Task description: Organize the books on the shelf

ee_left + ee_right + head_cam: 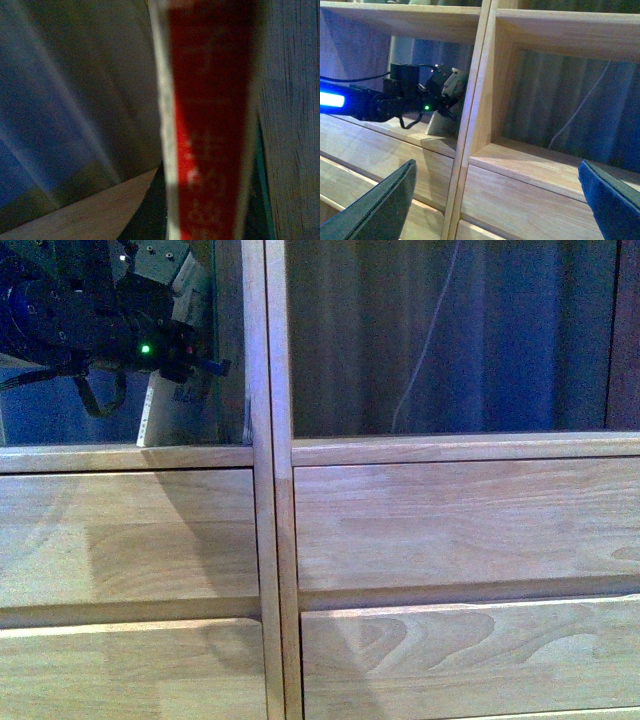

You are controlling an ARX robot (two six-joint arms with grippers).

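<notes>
Inside the left compartment of the light-wood shelf [268, 455], my left gripper [172, 348] is shut on the softcover book [150, 418]. The book stands almost upright with its bottom on the shelf board. The left wrist view is filled by its red patch [210, 130] and white edge [163, 125]. The slim teal-edged book [213, 360] stands just beyond it, against the central divider [295, 125]. My right gripper [497, 200] hangs open in front of the shelf, facing the divider, with nothing between its fingers. The right wrist view also shows the left gripper [446, 92] and the softcover book [437, 126].
The right compartment [450, 340] holds only a thin pale cable [420, 350] against its dark back panel. Plain drawer fronts [460, 525] fill the area below both compartments. The left arm's black body with a green light [145, 348] takes up the compartment's upper left.
</notes>
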